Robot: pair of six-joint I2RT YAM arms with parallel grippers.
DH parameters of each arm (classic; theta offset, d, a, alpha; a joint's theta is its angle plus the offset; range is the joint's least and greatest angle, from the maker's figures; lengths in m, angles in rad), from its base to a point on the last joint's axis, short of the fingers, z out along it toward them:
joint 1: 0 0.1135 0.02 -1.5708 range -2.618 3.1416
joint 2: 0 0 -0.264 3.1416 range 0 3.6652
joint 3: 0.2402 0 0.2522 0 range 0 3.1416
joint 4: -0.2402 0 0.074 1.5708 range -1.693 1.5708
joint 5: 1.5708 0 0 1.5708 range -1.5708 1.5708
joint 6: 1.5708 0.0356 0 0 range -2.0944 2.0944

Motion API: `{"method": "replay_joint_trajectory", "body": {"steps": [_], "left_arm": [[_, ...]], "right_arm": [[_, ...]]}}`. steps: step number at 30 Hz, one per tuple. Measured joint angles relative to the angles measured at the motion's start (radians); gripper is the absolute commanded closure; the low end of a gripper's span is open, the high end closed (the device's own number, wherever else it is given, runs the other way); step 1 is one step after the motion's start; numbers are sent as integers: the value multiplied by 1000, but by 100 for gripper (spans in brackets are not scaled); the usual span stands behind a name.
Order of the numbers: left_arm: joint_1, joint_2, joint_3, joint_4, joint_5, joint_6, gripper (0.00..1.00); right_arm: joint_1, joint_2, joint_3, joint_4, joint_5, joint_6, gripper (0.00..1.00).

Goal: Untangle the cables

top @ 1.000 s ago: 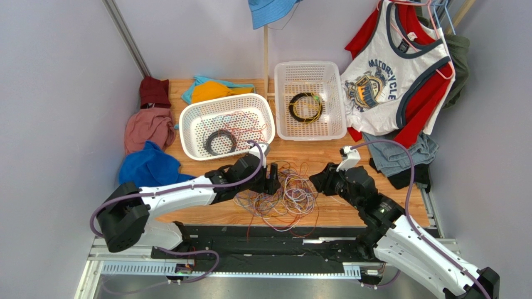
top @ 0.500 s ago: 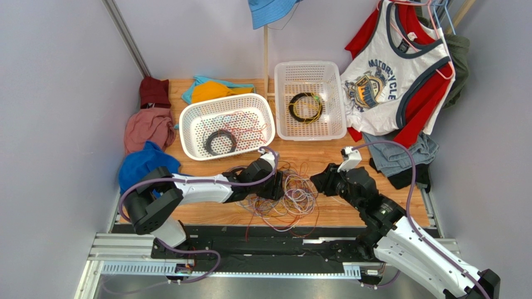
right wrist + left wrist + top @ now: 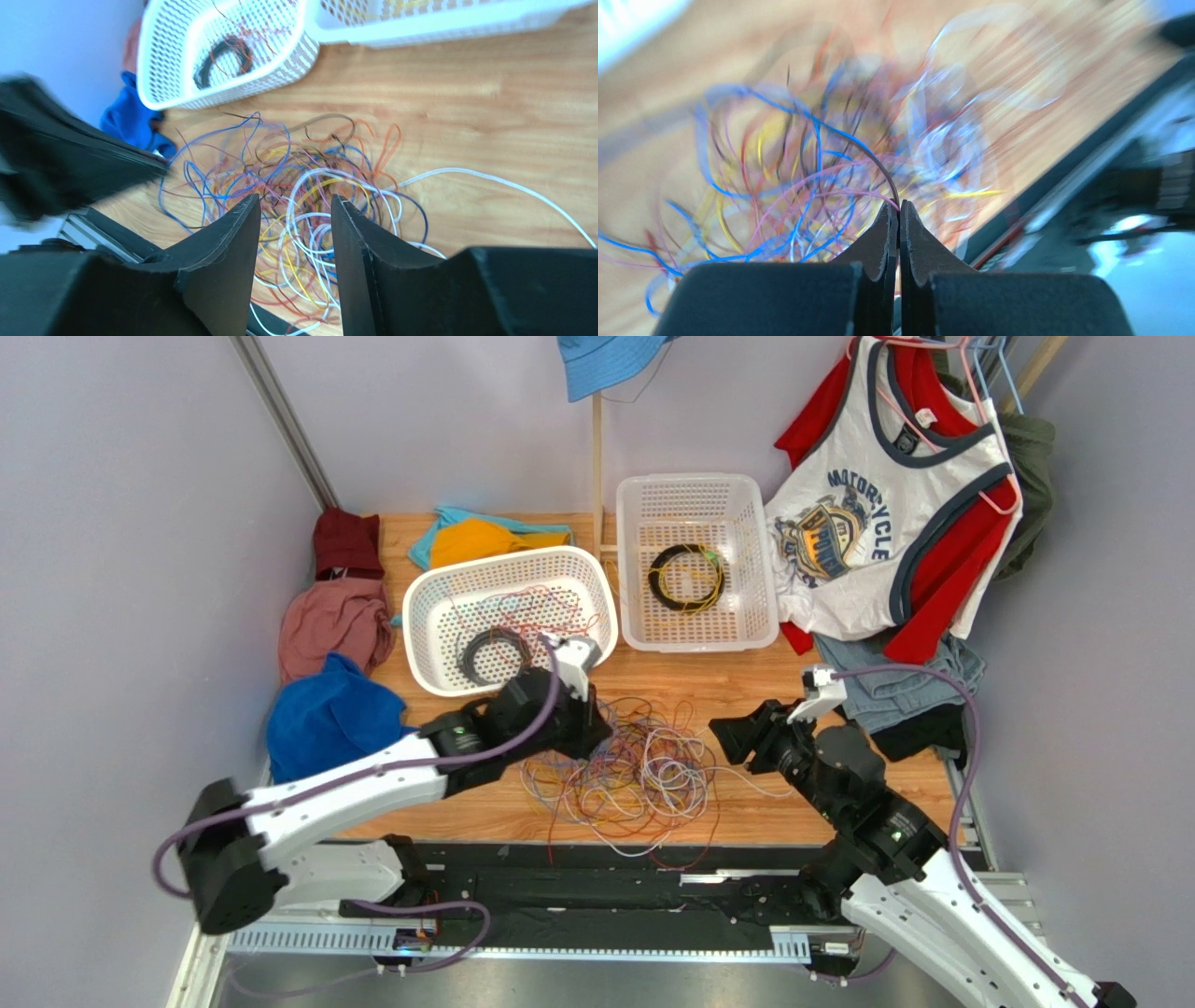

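The cables (image 3: 638, 770) lie as a tangle of thin blue, yellow, white, red and purple wires on the wooden table between my two arms. My left gripper (image 3: 589, 734) sits at the tangle's upper left edge. In the left wrist view, the left gripper (image 3: 899, 206) is shut on a thin dark wire that arcs out of its tips towards the blurred cables (image 3: 808, 175). My right gripper (image 3: 725, 734) hangs at the tangle's right side. In the right wrist view, the right gripper (image 3: 295, 203) is open above the cables (image 3: 316, 182), with nothing between the fingers.
An oval white basket (image 3: 421, 609) with a black coil (image 3: 491, 655) stands just behind the left gripper. A rectangular basket (image 3: 765, 560) holds a black and yellow coil (image 3: 685, 577). Clothes (image 3: 330, 714) are piled at the left. A shirt (image 3: 870, 518) hangs at the right.
The left gripper has shut on a wire and drawn back towards the oval basket. The right gripper has opened wider and risen a little.
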Motion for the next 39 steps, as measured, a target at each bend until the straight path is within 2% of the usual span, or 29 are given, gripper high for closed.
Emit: {"method": "replay_joint_trajectory", "body": {"steps": [6, 12, 20, 27, 39], "left_arm": [[0, -241, 314, -122, -6, 94, 100], [-1, -292, 497, -195, 84, 149, 100], [-1, -247, 520, -260, 199, 163, 100], [-1, -224, 520, -275, 249, 162, 100], [-1, -201, 537, -282, 277, 162, 100]], "right_arm": [[0, -98, 2, 62, -1, -7, 54], [0, -128, 12, 155, -129, -13, 54], [0, -44, 70, 314, -336, -10, 54], [24, 105, 137, 433, -483, -16, 55], [220, 345, 140, 444, -447, -127, 55]]}}
